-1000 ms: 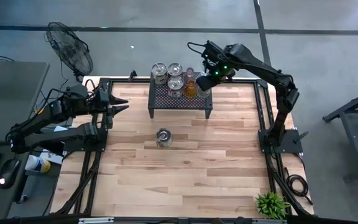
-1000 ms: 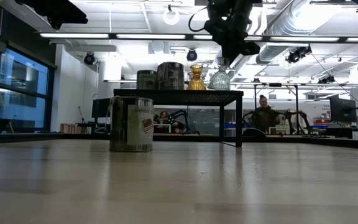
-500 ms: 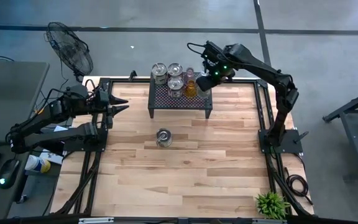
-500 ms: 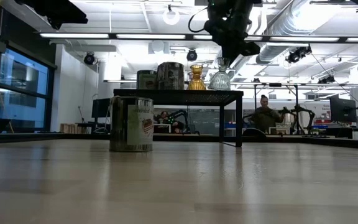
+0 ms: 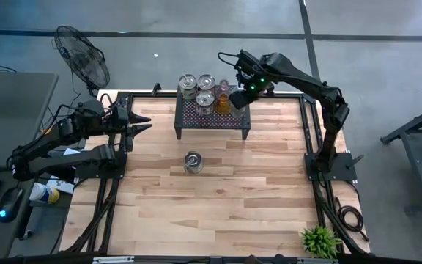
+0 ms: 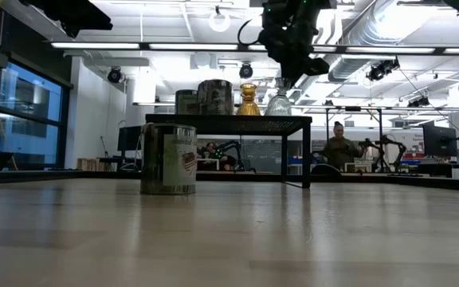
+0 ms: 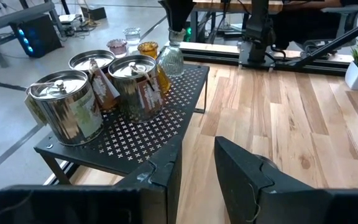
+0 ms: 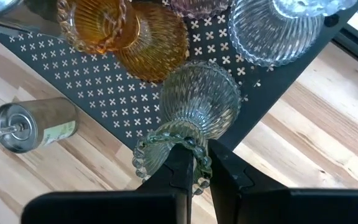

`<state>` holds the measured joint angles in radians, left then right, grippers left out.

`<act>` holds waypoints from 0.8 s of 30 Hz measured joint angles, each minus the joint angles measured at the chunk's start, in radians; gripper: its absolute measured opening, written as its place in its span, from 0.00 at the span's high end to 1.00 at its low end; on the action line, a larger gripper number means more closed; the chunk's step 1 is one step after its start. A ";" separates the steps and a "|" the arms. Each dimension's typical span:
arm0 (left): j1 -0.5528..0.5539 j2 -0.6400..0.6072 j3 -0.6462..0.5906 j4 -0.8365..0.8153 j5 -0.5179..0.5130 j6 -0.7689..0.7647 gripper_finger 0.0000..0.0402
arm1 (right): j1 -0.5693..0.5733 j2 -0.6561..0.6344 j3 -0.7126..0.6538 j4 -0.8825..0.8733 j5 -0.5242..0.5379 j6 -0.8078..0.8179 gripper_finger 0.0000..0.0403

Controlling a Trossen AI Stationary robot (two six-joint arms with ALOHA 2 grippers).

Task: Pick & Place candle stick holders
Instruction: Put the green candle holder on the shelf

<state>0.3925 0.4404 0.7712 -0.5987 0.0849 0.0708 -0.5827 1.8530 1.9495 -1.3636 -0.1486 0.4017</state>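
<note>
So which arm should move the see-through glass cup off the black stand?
The right arm. Its claw is already pinched on the clear glass holder's beaded rim, on the black stand. The left claw waits at the table's left edge, far away.

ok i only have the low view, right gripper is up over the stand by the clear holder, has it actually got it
Observer: Yes. In the right wrist view the right gripper is shut on the beaded rim of the greenish clear glass holder.
Operator: is it still on the stand or lifted
Observer: Still on the stand; its base rests on the black perforated stand, close to the corner.
Operator: what's next to it
Observer: The amber holder stands right beside it, and a larger clear ribbed holder lies farther along the stand.
Operator: left arm doing anything
Observer: No, the left gripper waits at the table's left edge, fingers open.
</note>
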 joint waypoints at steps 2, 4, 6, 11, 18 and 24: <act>0.000 0.000 0.000 0.000 0.000 0.000 0.77 | 0.000 0.000 0.000 0.001 0.000 -0.002 0.95; 0.000 0.000 0.000 0.000 0.000 0.000 0.77 | 0.000 0.000 0.000 0.000 0.005 -0.001 0.94; 0.000 0.000 0.000 0.000 0.000 0.000 0.77 | 0.000 0.000 0.000 0.001 0.015 -0.002 0.94; 0.000 0.000 0.000 -0.001 0.001 0.000 0.77 | 0.000 0.000 0.000 0.000 0.014 -0.010 0.89; 0.000 0.000 0.000 -0.001 0.003 0.000 0.77 | 0.000 0.000 0.000 0.011 0.014 -0.010 0.86; 0.000 0.000 0.000 -0.001 0.002 0.000 0.77 | 0.000 0.000 -0.001 0.064 0.016 -0.010 0.86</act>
<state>0.3923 0.4404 0.7712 -0.5999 0.0872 0.0704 -0.5826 1.8530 1.9484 -1.3000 -0.1330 0.3917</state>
